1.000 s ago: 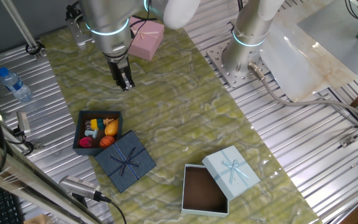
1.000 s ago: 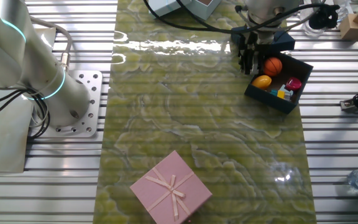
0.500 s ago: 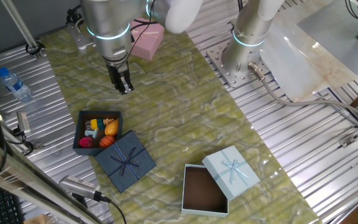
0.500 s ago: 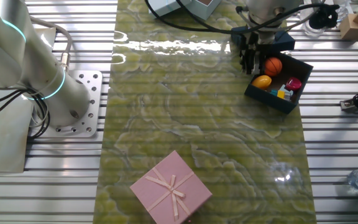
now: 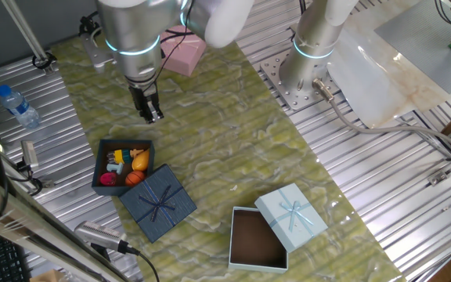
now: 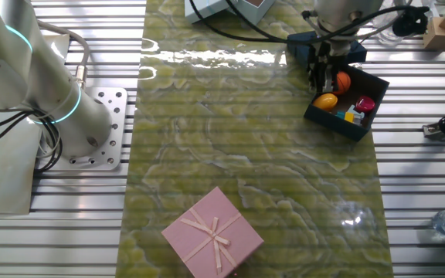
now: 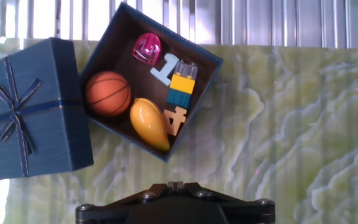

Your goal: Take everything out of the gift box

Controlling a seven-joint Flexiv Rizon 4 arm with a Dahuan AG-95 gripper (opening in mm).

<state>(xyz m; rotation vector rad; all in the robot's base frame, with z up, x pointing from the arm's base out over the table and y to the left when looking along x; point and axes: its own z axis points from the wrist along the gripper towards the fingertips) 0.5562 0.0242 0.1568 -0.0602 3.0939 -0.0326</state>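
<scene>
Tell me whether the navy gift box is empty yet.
Not empty. The gift box still holds a basketball, yellow piece and other small toys.

gift box [image 7: 199,65] open from above, lid [image 7: 30,118] tight at its 9 o'clock, bare mat [image 7: 291,137] at 3 o'clock

Navy gift box [image 7: 110,50]; orange ball [image 7: 107,93], yellow mango [image 7: 149,124], pink toy [image 7: 146,47].
</scene>
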